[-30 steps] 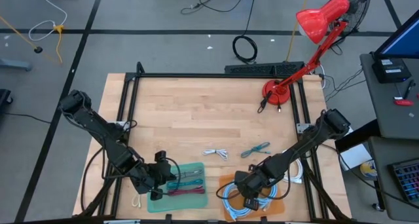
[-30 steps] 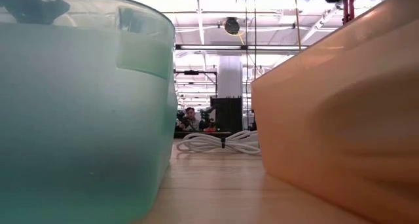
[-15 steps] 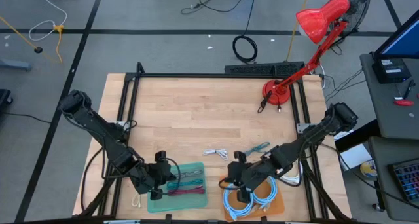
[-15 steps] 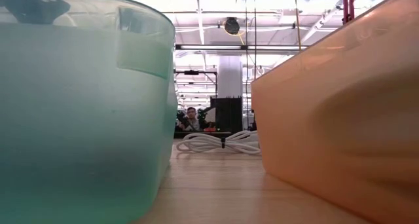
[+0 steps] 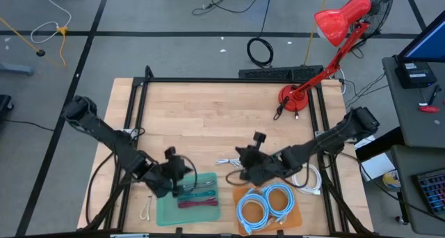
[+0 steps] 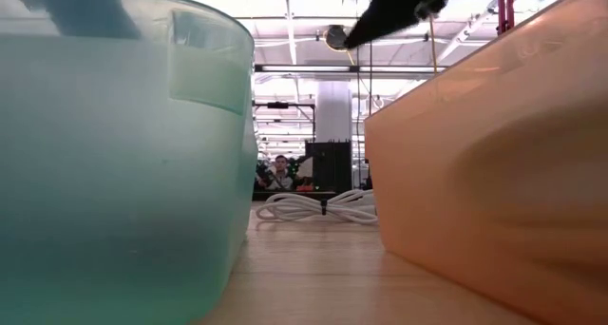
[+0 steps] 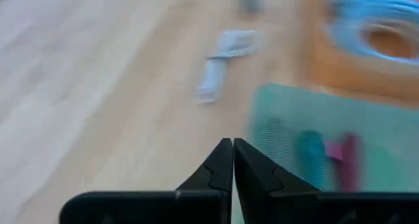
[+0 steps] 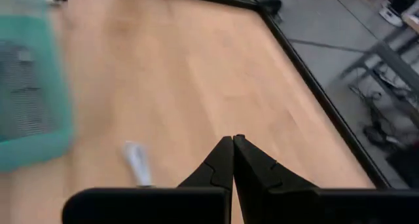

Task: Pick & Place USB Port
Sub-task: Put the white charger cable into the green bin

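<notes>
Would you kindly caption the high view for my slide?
Two arms over a wooden table: left tool beside a green tray, right tool near a white cable.

A translucent green bin [image 6: 114,154] filled the left of the frame and an orange bin [image 6: 503,163] the right. Between them, on the wooden worktop [image 6: 313,277], lay a coiled white cable [image 6: 318,207]. A dark arm [image 6: 394,9] crossed the top.

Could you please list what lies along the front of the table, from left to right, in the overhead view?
Left hand → green tray → white cable → right hand → orange tray
</notes>
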Controlling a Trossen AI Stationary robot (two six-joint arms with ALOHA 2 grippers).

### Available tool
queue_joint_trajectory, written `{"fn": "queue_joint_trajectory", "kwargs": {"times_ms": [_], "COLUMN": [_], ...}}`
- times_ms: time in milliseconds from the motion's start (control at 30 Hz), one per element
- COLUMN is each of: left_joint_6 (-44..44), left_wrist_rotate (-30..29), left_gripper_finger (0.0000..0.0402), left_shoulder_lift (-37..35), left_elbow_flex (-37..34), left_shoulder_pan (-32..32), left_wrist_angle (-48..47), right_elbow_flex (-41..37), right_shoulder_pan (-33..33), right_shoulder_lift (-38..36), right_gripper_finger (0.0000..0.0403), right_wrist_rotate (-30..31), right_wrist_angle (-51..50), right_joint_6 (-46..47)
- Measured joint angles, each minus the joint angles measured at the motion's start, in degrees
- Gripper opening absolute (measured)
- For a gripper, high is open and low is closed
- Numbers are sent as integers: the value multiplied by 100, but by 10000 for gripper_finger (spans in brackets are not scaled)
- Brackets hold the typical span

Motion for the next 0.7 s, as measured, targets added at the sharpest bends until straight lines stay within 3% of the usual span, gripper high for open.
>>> {"fn": "queue_joint_trajectory", "kwargs": {"times_ms": [167,267,400,533,700], "left_joint_6": [-2046,-2705,-2701,-2408,-1928], "left_wrist_rotate": [-155,22,488,652,585], "left_gripper_finger": [19,19,19,19,19], "left_shoulder_lift": [-226,-460,-799,-932,-918], "left_elbow_flex": [1,2,2,2,2], "left_shoulder_pan": [289,529,1107,1425,1392], "left_wrist_angle": [-1994,-2947,-3381,-3252,-3289], "right_elbow_flex": [-427,-631,-994,-1521,-1982], "right_shoulder_pan": [-499,-733,-933,-1028,-1128], "right_shoulder_lift": [0,-2,-2,0,0], "right_gripper_finger": [0,0,0,0,0], "right_wrist_rotate": [-634,-1009,-1134,-1870,-2788], "right_wrist_angle": [500,608,837,1565,2842], "right_joint_6": [-89,-301,-431,-709,-1328]}}
